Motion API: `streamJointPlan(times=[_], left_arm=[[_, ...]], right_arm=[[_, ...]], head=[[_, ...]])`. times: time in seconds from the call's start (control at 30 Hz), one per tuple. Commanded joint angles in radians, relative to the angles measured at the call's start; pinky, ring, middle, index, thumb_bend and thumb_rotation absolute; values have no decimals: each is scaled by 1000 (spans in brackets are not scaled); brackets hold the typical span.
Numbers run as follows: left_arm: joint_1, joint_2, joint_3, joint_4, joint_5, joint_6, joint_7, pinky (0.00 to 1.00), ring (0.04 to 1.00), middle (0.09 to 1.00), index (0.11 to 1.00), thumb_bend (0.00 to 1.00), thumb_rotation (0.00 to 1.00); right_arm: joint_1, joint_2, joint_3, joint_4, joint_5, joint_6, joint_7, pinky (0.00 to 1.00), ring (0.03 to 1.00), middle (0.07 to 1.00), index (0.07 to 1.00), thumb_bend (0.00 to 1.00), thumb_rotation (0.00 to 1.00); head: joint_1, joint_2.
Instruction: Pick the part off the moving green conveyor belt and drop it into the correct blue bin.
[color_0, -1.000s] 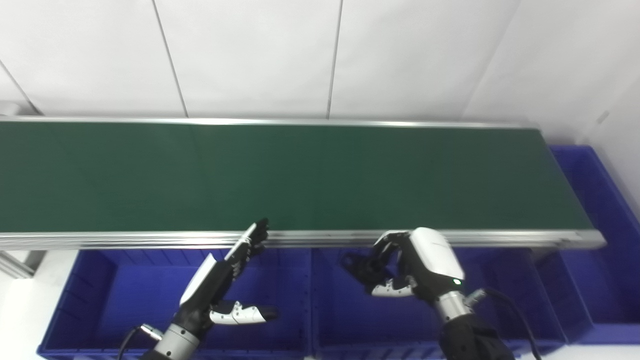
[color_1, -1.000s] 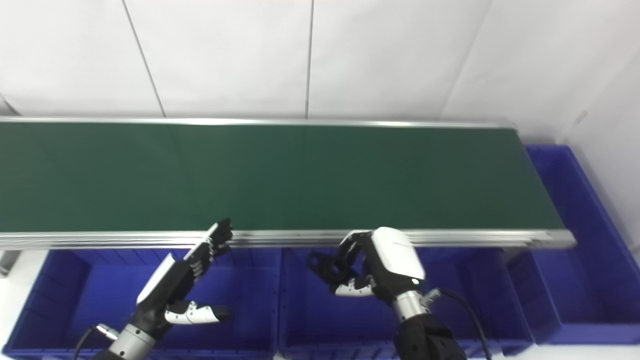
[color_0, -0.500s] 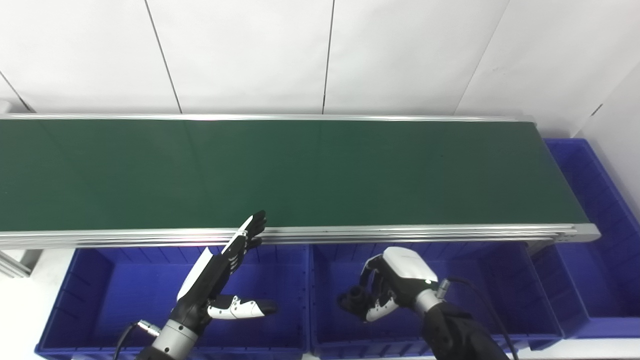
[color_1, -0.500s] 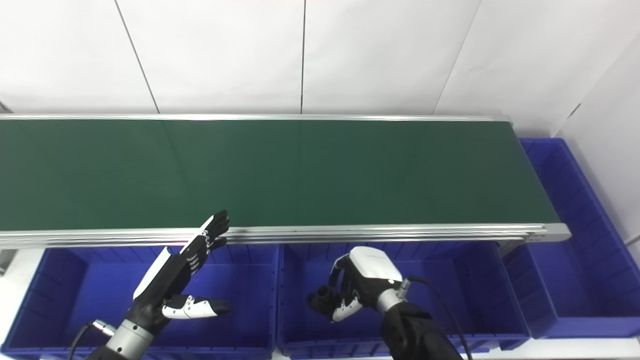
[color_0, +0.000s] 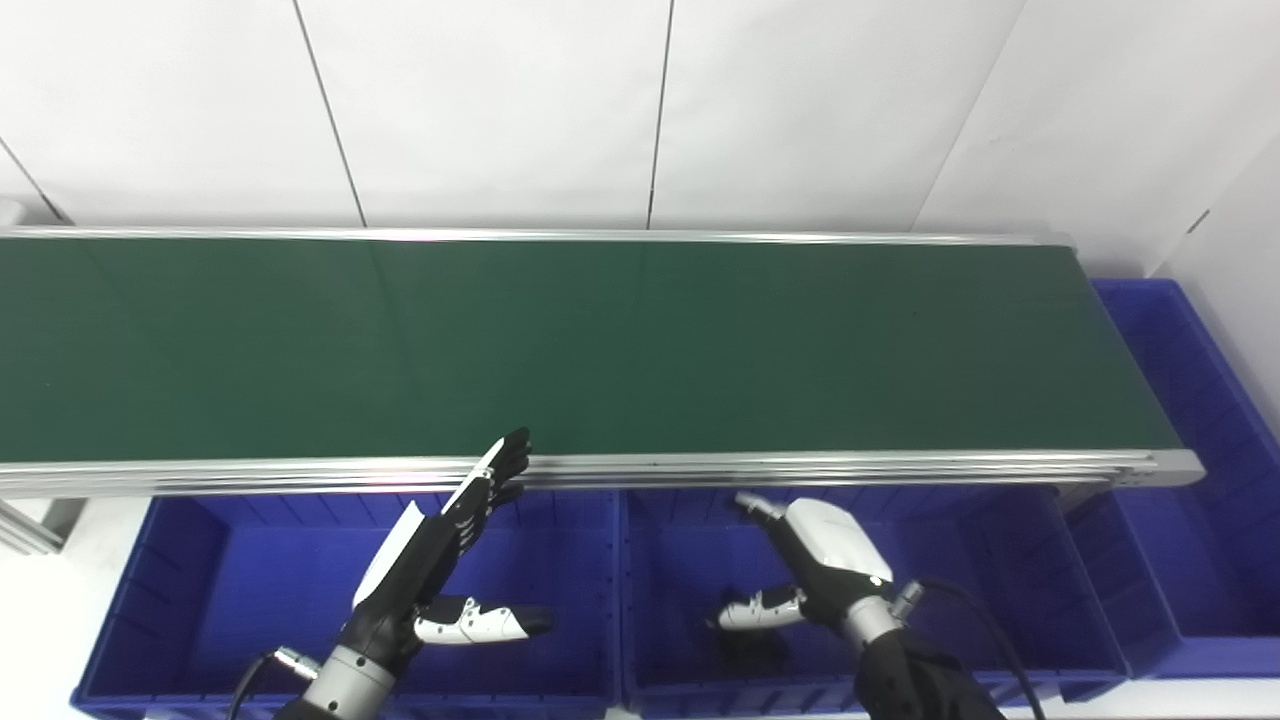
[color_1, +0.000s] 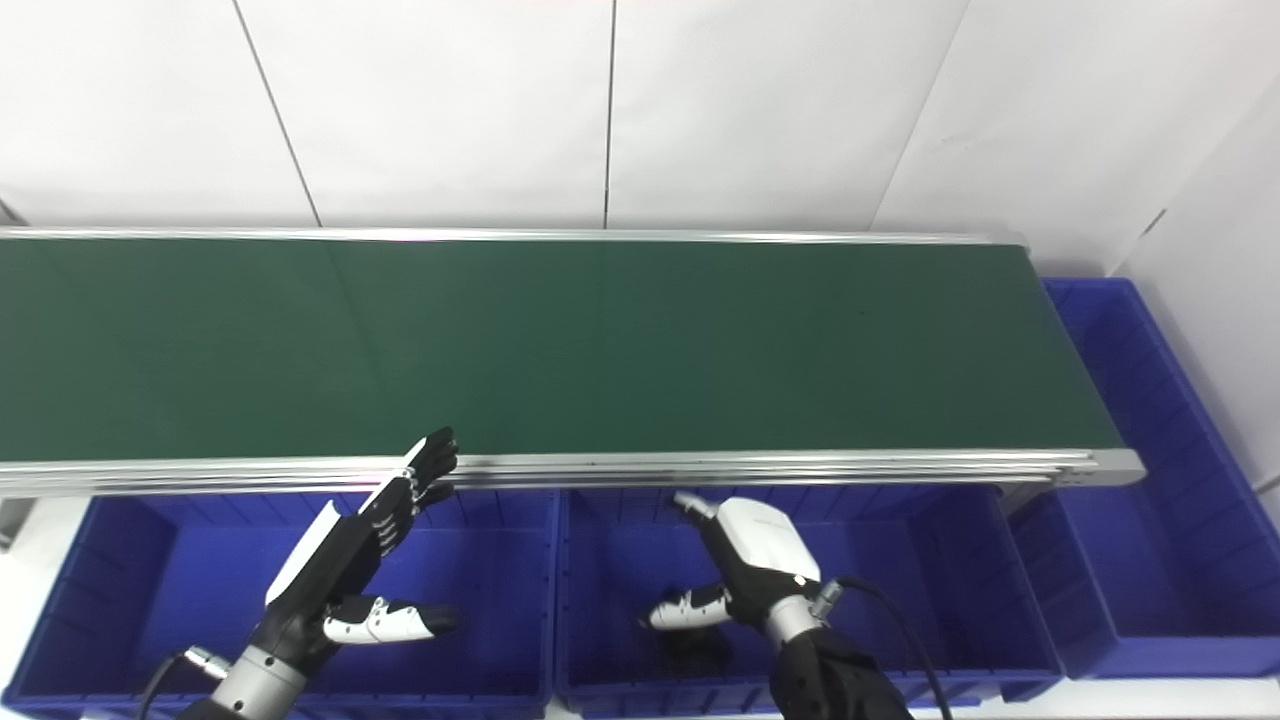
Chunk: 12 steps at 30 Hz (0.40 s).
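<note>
Left eye view and right eye view agree: the green conveyor belt (color_0: 600, 350) is seen bare along its whole length, with no part riding on it. A dark part (color_0: 752, 645) is seen lying on the floor of the middle blue bin (color_0: 1010, 600), close to the bin's near wall; its shape and long axis cannot be made out. The right hand (color_0: 810, 565) is held just above and slightly behind it, fingers spread and thumb out, with nothing gripped. The part is therefore judged to be already released, lying directly under and a little toward the near edge from that hand. The left hand (color_0: 440, 560) is held flat and open over the left blue bin (color_0: 200, 600), its fingertips (color_0: 512, 452) reaching the belt's near rail, well apart from the part. The right hand is much the nearer. The coming move is judged to be a withdrawal upward toward the belt's near edge.
</note>
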Motion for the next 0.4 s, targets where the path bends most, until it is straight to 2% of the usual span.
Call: streamJointPlan(times=[0.0, 0.1, 0.17, 0.3, 0.33, 0.37], left_arm=[[0, 5, 4, -30, -10, -19, 5, 927, 973, 983, 975, 884, 482], [2, 9, 4, -26, -16, -21, 1, 938, 979, 989, 976, 882, 476], [2, 10, 4, -23, -20, -18, -2, 941, 982, 994, 977, 880, 472], [0, 15, 5, -11, -11, -24, 0, 933, 982, 996, 979, 881, 485], [-1, 13, 5, -3, -5, -31, 4, 932, 981, 996, 979, 881, 487], [-2, 12, 6, 3, -1, -37, 7, 925, 976, 994, 976, 881, 489]], right_arm=[[23, 17, -7, -88, 16, -71, -62, 908, 961, 964, 942, 654, 441], [85, 62, -22, -179, 70, -59, -76, 885, 928, 950, 952, 674, 494], [127, 100, -29, -223, 113, -61, -90, 800, 899, 931, 951, 704, 519], [191, 161, -33, -255, 188, -102, -124, 770, 880, 918, 940, 729, 515], [212, 182, -34, -247, 218, -128, -145, 770, 878, 917, 938, 733, 516], [227, 196, -35, -239, 237, -146, -160, 774, 870, 912, 933, 755, 531]], head=[[1, 0], [12, -11], [16, -22], [19, -45], [28, -62], [28, -62]])
